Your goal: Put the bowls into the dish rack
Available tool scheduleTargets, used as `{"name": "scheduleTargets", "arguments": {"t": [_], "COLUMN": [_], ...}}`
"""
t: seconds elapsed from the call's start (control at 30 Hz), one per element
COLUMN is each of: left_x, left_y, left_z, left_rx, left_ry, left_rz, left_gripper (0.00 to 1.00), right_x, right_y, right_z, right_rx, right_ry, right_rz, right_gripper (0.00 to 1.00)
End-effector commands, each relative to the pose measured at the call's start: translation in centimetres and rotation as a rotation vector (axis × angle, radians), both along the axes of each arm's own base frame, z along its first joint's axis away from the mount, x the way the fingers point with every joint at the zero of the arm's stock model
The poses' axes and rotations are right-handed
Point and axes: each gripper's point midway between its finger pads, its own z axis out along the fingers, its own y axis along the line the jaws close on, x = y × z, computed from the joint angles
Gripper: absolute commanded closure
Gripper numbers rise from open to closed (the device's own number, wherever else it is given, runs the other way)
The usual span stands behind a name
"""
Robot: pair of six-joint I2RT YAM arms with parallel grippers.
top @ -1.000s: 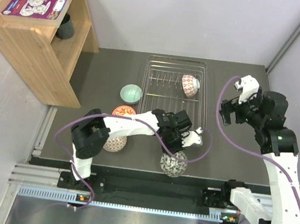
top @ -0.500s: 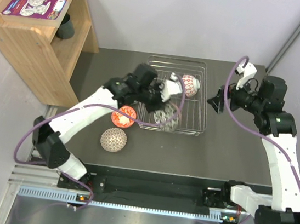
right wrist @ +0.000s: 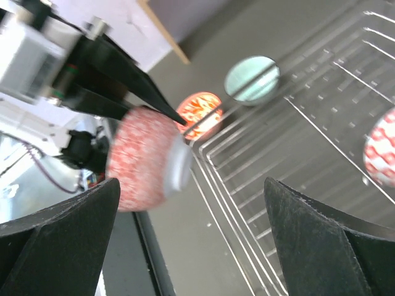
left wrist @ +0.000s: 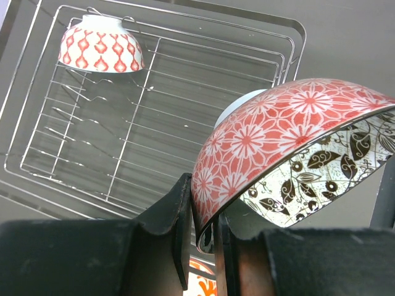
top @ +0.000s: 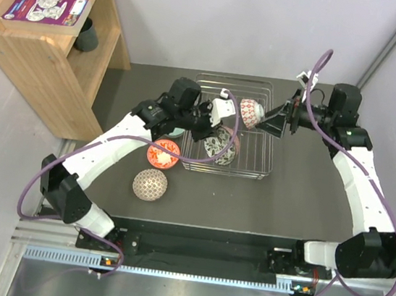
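Beige-brown mesh bowl [top: 149, 184] nearest, loose on the counter [top: 301, 198]. Red-orange bowl [top: 162, 154] just beyond, beside the near-left corner of the dish rack [top: 249, 174].

Next out: left pincer [left wrist: 203, 206] clamped on the rim of the held bowl [left wrist: 290, 132], red floral outside, dark leaves on white inside. Hangs tilted above the rack's near half, not yet among the tines.

Mint bowl [right wrist: 252, 79] on the counter off the rack's left side, mostly hidden under the left arm from above.

Farther: red-and-white bowl [top: 250, 113] already on edge at the rack's far right. Right pincer [top: 274, 121] spread wide, empty, just beside it.

Step in hand, as judged: racking a second bowl. Next move calls for passing it to the right pincer, which closes on it before the left lets go.
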Motion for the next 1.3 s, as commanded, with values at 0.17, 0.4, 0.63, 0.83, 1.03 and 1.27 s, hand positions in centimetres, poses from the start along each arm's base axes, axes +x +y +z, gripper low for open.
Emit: {"name": "scheduleTargets", "arguments": {"t": [0.17,0.4,0.63,0.83,1.03,1.27], "left_x": [1.6,2.1,1.8,1.6,1.7,1.7], "left_y": [-2.0,-2.4,-2.5,-2.8,-3.0,-3.4], "left_z": [3.6,4.5,4.2,3.8,3.5,3.1], "left_rx": [-0.109,-0.124,-0.129,-0.139,-0.139,-0.14], "left_ry": [-0.066,-0.071,-0.053,-0.036,-0.028,-0.008], "left_rz": [-0.014,-0.007,-0.016,-0.024,-0.028,-0.038], "left_gripper": [1.0,1.0,1.0,1.0,1.0,1.0], "right_x": [-1.9,-2.8,-3.5,-4.0,-4.6,-5.8], "right_y": [4.1,5.3,6.2,7.2,7.6,7.8], "right_z": [0.2,-4.4,-4.7,-4.8,-4.9,-3.9], "right_rx": [0.066,-0.001,0.0,0.01,0.035,0.081], "right_ry": [-0.016,0.032,0.042,0.055,0.083,0.087], "right_rz": [0.187,0.224,0.265,0.312,0.363,0.444], "right_gripper": [0.0,0.0,0.0,0.0,0.02,0.1]}}
